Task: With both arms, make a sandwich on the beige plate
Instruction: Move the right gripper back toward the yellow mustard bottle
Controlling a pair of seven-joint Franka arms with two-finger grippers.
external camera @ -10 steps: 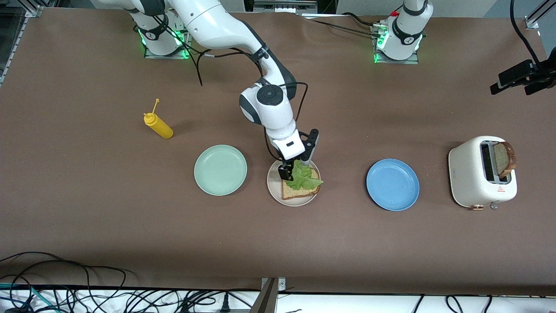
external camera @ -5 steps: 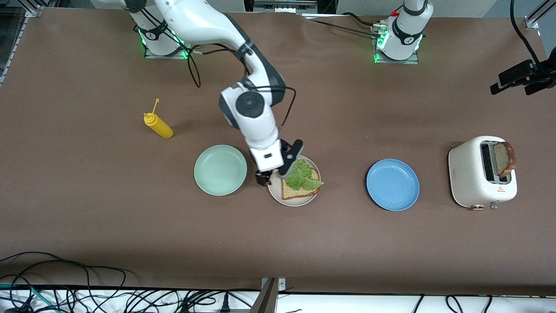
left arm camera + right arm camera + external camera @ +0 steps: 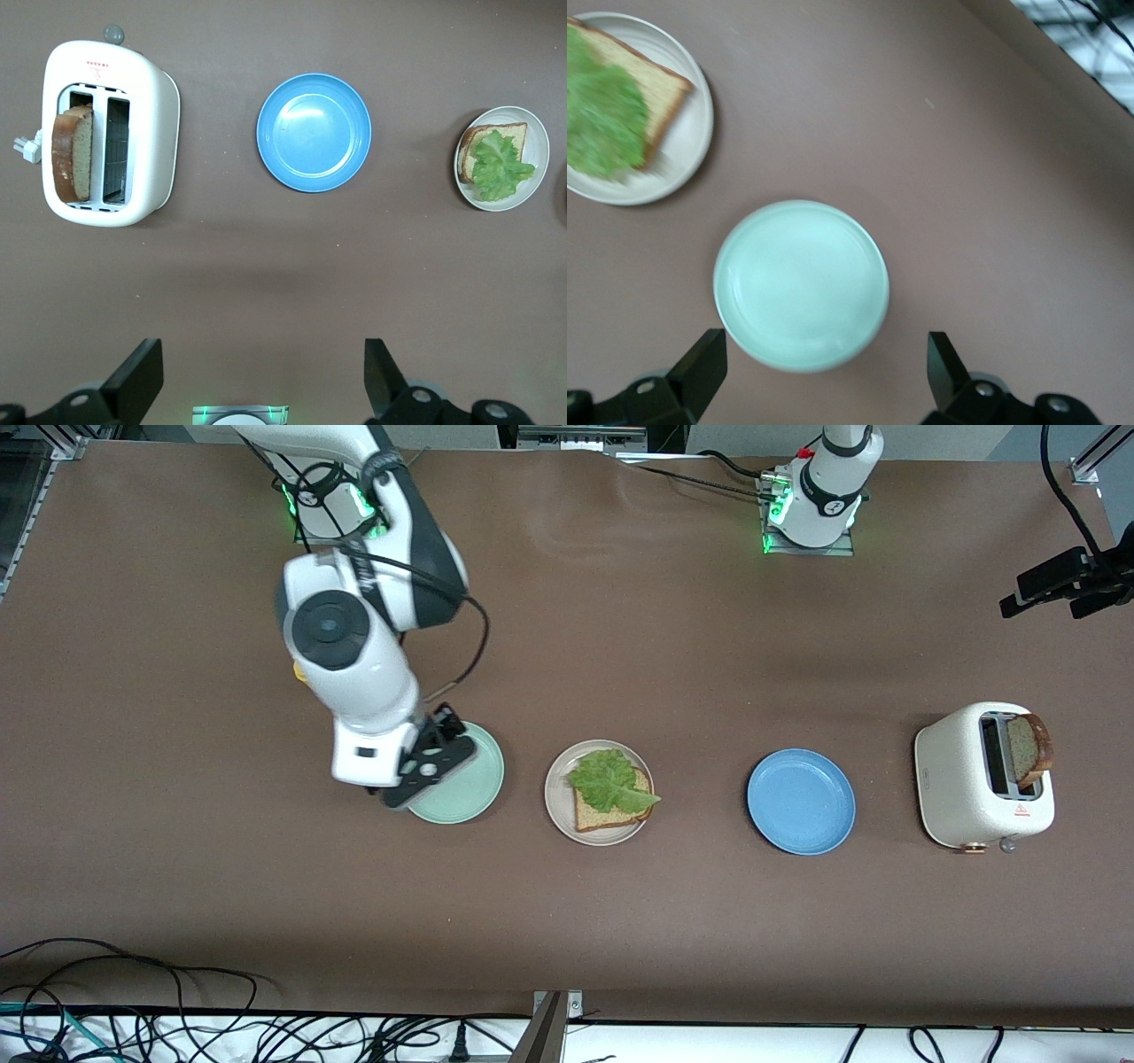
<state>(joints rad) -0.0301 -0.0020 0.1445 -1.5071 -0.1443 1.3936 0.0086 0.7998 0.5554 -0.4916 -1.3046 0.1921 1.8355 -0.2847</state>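
While my right claw hangs wide and empty over the mint plate, the toaster's slice stands on edge at my left arm's end. My left claw, also wide and empty, is the nearer one.

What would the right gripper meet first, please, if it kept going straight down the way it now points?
Most likely the mint green plate: the open right gripper hangs over it, empty, with nothing between them. Its height above the plate is unclear.

My right gripper hangs wide open, wrist tilted; my left gripper waits up high, open too.
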